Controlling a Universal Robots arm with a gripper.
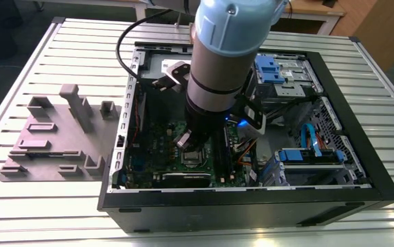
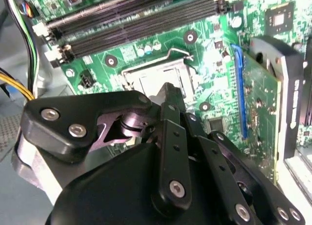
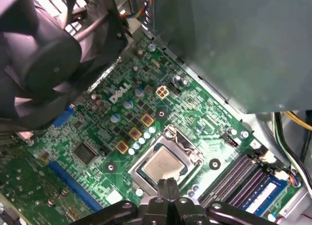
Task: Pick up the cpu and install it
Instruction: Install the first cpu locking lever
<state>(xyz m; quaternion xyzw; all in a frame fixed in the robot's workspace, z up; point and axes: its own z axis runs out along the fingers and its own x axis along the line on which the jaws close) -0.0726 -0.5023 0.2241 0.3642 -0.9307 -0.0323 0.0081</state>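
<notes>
Jaws pressed together, holding nothing, gripper [image 3: 167, 186] just above the cpu [image 3: 161, 165]. The flat silvery square chip sits in its metal-framed socket [image 3: 181, 144] on the green motherboard [image 3: 122, 117].

Open case top [image 1: 334, 67], memory slots [image 3: 239, 178], fan [image 3: 44, 64], graphics card [image 2: 261, 108] crowding socket [image 3: 165, 161]

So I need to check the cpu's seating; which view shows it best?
The first wrist view: the cpu lies in its socket, top mostly unobstructed. The second wrist view's gripper partly covers it; the exterior view shows it tiny.
</notes>
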